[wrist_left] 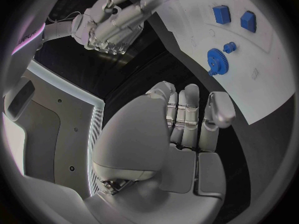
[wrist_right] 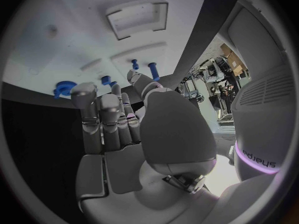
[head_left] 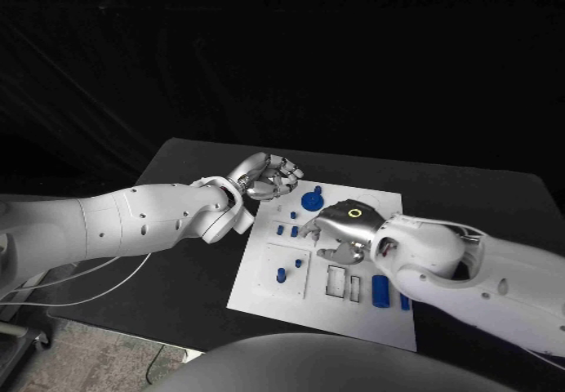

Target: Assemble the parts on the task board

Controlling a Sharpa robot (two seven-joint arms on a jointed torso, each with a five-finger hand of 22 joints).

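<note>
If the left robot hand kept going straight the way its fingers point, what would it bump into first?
Probably the blue gear near the edge of the white task board. In the left wrist view the left robot hand points toward it over bare black table. Depth is hard to judge, so it might pass above.

Brand word: "sharpa", in pale letters seen upside down, on the white shell [wrist_right: 264, 129] of the robot's body
Other writing: none legible
</note>
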